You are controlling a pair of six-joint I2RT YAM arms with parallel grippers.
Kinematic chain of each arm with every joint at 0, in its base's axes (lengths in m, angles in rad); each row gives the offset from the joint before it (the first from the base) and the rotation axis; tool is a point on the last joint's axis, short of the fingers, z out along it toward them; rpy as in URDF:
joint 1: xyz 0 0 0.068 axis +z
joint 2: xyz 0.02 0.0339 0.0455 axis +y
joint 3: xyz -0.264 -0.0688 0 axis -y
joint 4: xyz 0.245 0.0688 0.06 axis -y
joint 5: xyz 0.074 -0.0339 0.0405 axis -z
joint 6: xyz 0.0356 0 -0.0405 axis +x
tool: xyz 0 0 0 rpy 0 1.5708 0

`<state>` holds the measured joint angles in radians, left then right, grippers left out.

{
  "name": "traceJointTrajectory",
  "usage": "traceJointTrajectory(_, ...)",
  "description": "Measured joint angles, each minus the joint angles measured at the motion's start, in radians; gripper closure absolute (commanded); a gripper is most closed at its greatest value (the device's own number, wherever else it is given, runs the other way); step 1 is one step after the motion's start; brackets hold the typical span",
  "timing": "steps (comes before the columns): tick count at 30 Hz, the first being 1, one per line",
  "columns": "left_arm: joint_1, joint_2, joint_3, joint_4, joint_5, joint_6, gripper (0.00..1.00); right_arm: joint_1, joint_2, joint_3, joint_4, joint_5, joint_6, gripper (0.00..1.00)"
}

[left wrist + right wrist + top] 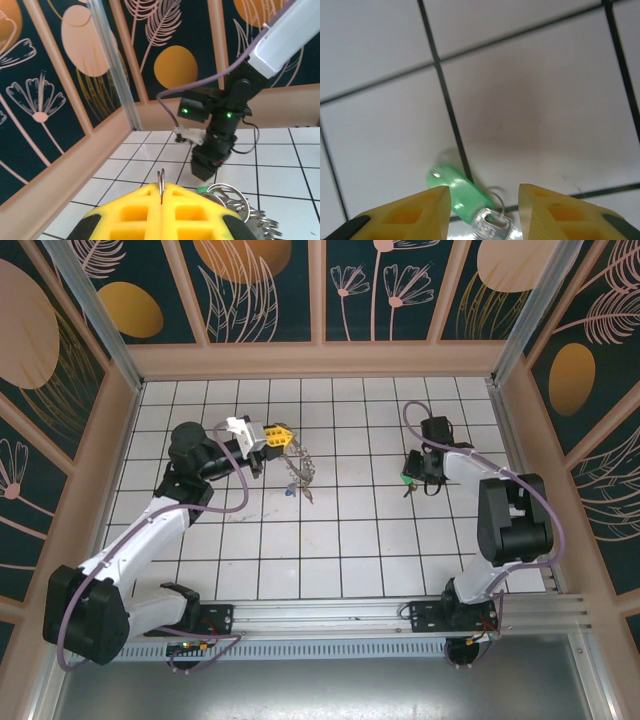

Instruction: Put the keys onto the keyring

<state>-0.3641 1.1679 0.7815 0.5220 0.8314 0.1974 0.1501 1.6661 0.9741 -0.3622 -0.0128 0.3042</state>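
One large silvery scalloped chain keyring (301,466) held, wire pinched in fully closed left gripper (276,434). Well right of keyring, small green-headed metal key (457,187) straddled by right gripper (485,192), jaws part open, nothing clamped. Pickup judged in hand; next, squeeze on key head required.

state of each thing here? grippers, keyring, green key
left gripper: shut on the silvery chain-like keyring
keyring: hanging from that gripper
right gripper: open, straddling the green-headed metal key
green key: flat on the white tiles, off the ring
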Motion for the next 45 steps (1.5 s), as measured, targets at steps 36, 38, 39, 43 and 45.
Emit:
traceJointTrajectory(36, 0.179, -0.056, 0.1, -0.235, -0.212, -0.016, 1.0, 0.518, 0.091, 0.117, -0.047, -0.457, 0.01, 0.62)
traceJointTrajectory(38, 0.179, -0.061, 0.089, -0.235, -0.214, -0.016, 1.0, 0.535, 0.09, 0.131, -0.029, -0.53, -0.003, 0.62)
traceJointTrajectory(39, 0.179, -0.062, 0.082, -0.236, -0.216, -0.016, 1.0, 0.538, 0.085, 0.137, -0.026, -0.54, -0.007, 0.61)
traceJointTrajectory(43, 0.179, -0.065, 0.069, -0.235, -0.216, -0.019, 1.0, 0.494, 0.035, 0.139, -0.055, -0.419, -0.008, 0.55)
traceJointTrajectory(45, 0.179, -0.069, 0.058, -0.232, -0.216, -0.023, 1.0, 0.428, 0.01, 0.137, -0.068, -0.338, -0.008, 0.53)
